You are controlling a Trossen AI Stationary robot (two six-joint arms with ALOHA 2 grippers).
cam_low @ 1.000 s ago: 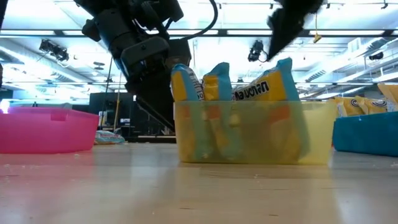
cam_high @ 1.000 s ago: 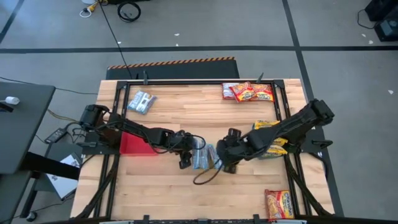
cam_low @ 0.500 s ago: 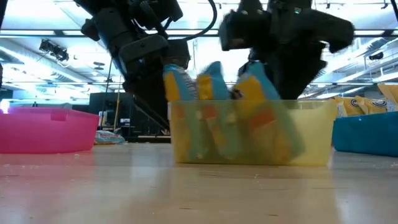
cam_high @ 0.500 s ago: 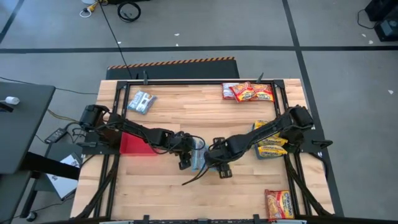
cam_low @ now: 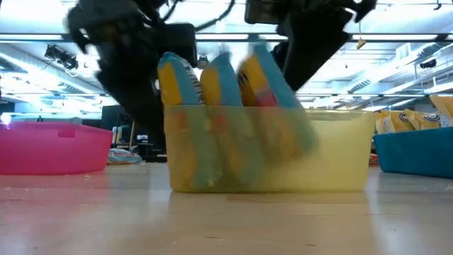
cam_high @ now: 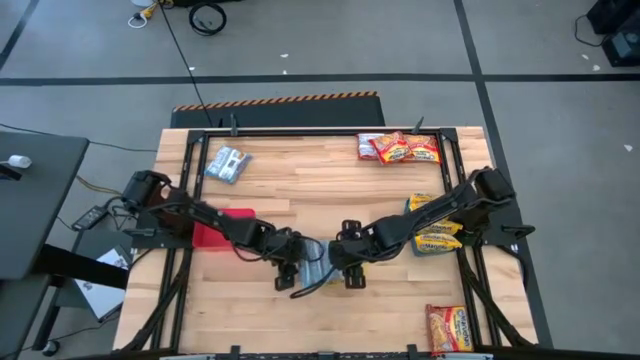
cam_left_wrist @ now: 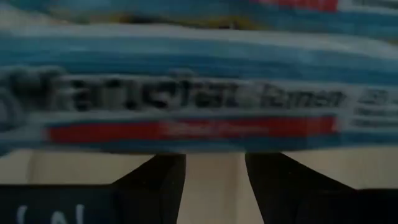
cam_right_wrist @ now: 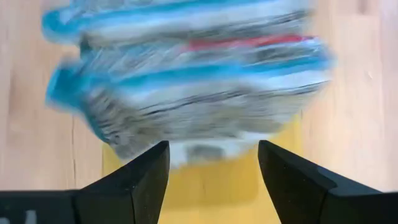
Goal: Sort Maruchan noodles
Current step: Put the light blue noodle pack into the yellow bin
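High view: pale wooden bench (cam_high: 300,170) on grey floor, both claws meeting mid-bench over blue-and-white crinkly noodle packets (cam_high: 316,266).

Low view: packets upright in the translucent yellow tray (cam_low: 333,152), shifted left since before.

Wrist views: left claw (cam_left_wrist: 214,180) and right claw (cam_right_wrist: 212,174) gape, empty.

Blurred blue packets (cam_low: 226,78) hide the yellow tray's (cam_low: 340,152) contents.

Grey concrete floor (cam_high: 330,40) with dark taped lines, hazard-striped strip (cam_high: 277,100) beside the wooden table (cam_high: 300,170), dark desk (cam_high: 35,200) alongside, ceiling strip lights (cam_low: 396,53) beyond.
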